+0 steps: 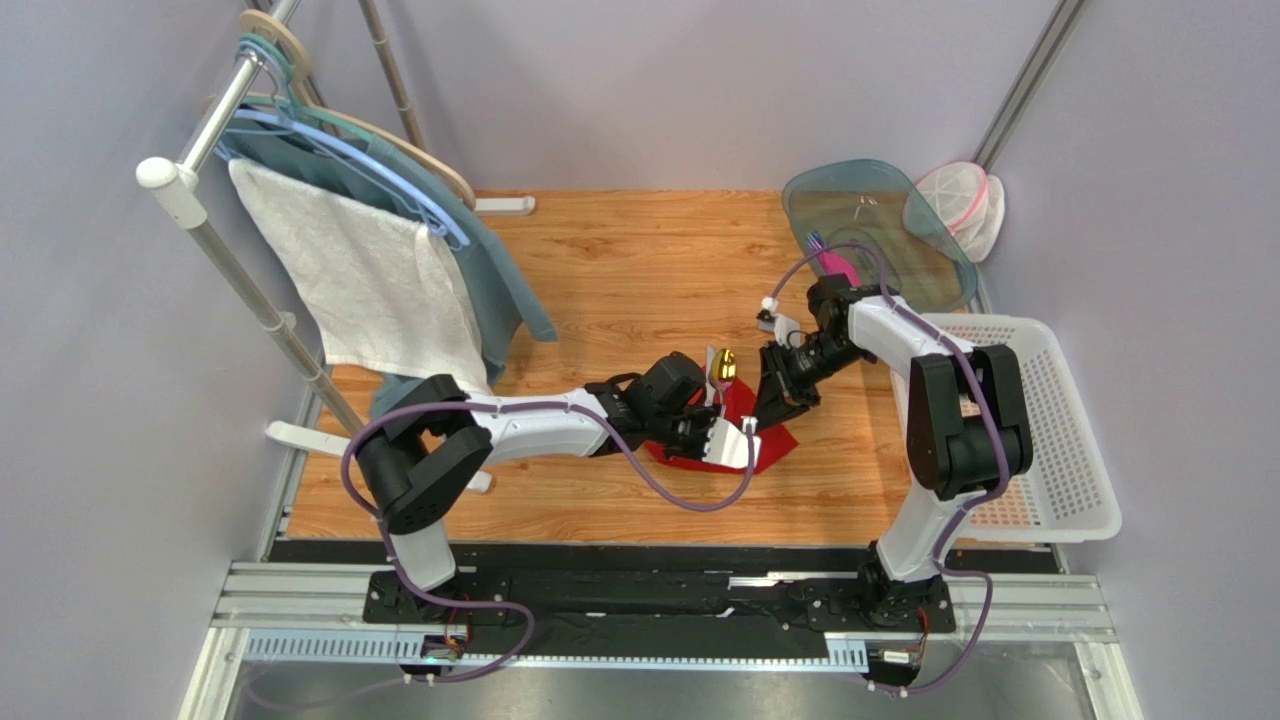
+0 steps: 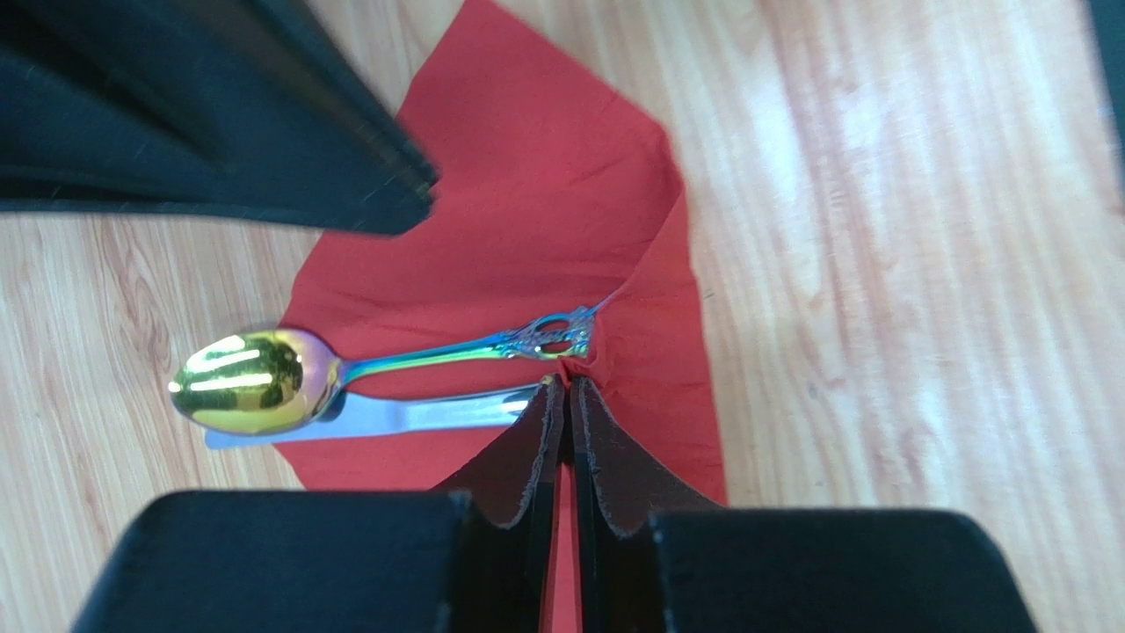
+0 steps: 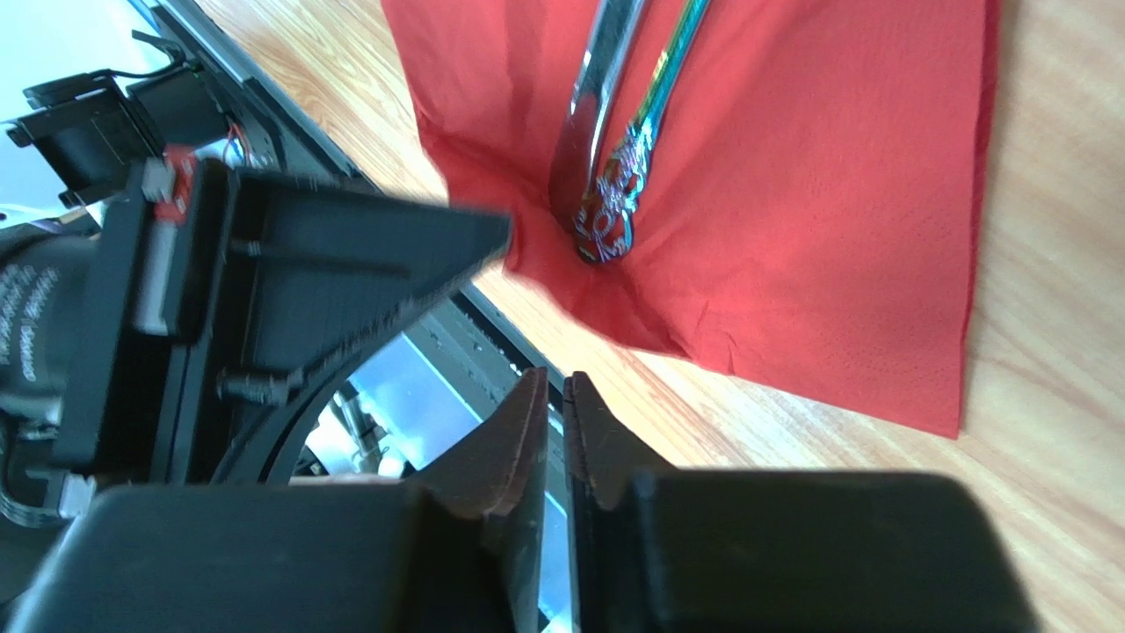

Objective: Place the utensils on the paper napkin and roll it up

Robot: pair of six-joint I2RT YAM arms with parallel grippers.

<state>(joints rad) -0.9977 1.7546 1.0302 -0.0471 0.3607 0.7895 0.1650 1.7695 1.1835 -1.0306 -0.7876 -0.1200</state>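
Note:
The red paper napkin (image 1: 769, 444) lies on the wooden table, partly folded up. On it lie two utensils side by side: a spoon (image 2: 251, 383) with a gold bowl and rainbow handle, and a silver knife (image 2: 409, 416). My left gripper (image 2: 568, 385) is shut, pinching a raised fold of the napkin (image 2: 528, 198) at the handle ends. My right gripper (image 3: 555, 385) is shut and empty, hovering over the napkin, near the handle ends (image 3: 610, 211). In the top view the right gripper (image 1: 781, 398) is right beside the left gripper (image 1: 732, 435).
A white perforated basket (image 1: 1070, 450) stands at the right edge. A white towel (image 1: 361, 285) and hangers hang on a rack at the left. A white mesh bag (image 1: 879, 225) lies at the back right. A black rail (image 1: 661, 563) runs along the front.

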